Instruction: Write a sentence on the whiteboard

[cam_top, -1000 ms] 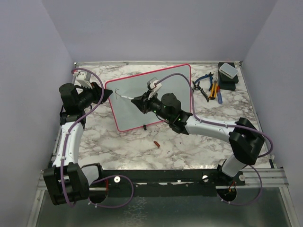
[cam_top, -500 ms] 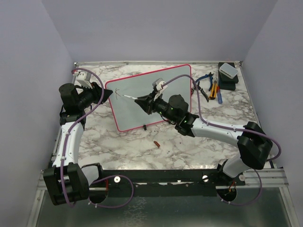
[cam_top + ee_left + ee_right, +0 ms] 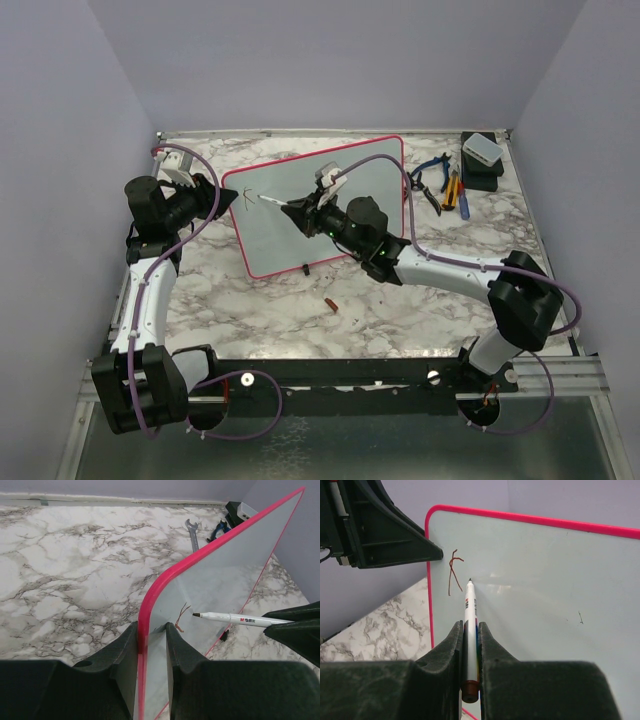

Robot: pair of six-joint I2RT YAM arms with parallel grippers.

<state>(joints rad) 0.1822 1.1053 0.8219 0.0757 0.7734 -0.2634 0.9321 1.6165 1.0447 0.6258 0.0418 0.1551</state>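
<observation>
The whiteboard (image 3: 375,185) stands tilted on the marble table, red-framed, its face towards the arms. My left gripper (image 3: 226,196) is shut on its left frame edge, one finger on each side (image 3: 151,627). My right gripper (image 3: 303,212) is shut on a white marker (image 3: 470,605), also in the left wrist view (image 3: 235,618). The marker's tip sits at the board face just right of the sentence's only mark, a thin reddish "K"-like stroke (image 3: 453,571) near the upper left corner (image 3: 182,616). I cannot tell whether the tip touches the board.
Blue and orange pliers (image 3: 447,187) lie at the back right, beside a black box with a grey top (image 3: 481,158), and a wrench lies behind the board. A small red-brown cap (image 3: 330,304) lies on the table in front of the board.
The right gripper has carried the marker tip a little to the right of the stroke, and the right elbow has swung. The left gripper and the board have stayed put.
</observation>
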